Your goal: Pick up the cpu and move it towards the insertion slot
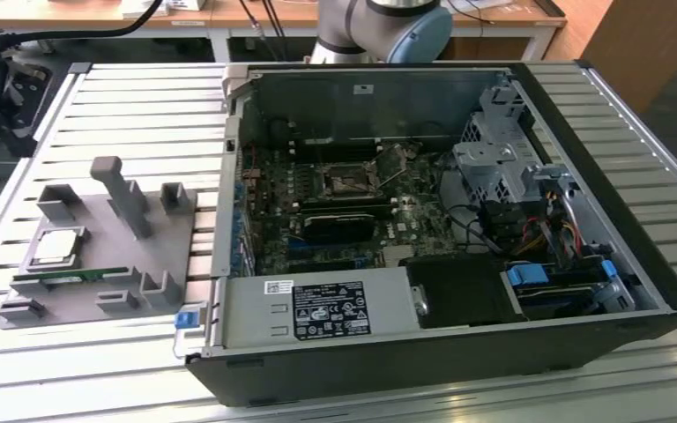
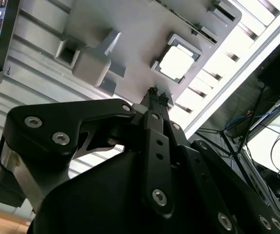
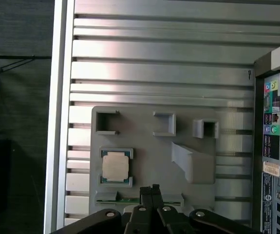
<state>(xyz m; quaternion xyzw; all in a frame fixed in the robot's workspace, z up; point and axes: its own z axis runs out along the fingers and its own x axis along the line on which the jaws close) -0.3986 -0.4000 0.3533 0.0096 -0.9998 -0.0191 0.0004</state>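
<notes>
Exterior view is showing the cpu (image 1: pixel 56 248) lying flat in its recess on the grey holder (image 1: pixel 94 227), which is sitting on the slatted worktop (image 1: pixel 127 115) at the exterior view's left. A green memory stick (image 1: pixel 70 278) is lying in the holder just beside the cpu. The open computer case (image 1: pixel 433 352) is lying on the worktop beside the holder, and the insertion slot (image 1: pixel 345 181) is sitting on the board inside it, well apart from the cpu. The arm (image 1: pixel 386 26) is standing behind the case.

Both wrist views are looking over the tool (image 3: pixel 152 191) at the holder (image 3: pixel 144 146). Its fingertips are pressing together, closed on nothing. In the first wrist view the tool is hovering near the memory stick (image 3: pixel 171 199), with the cpu (image 3: pixel 116 165) off to one side and not touching it. In the second wrist view the tool (image 2: pixel 157 93) is pointing at the holder just short of the cpu (image 2: pixel 177 62).
</notes>
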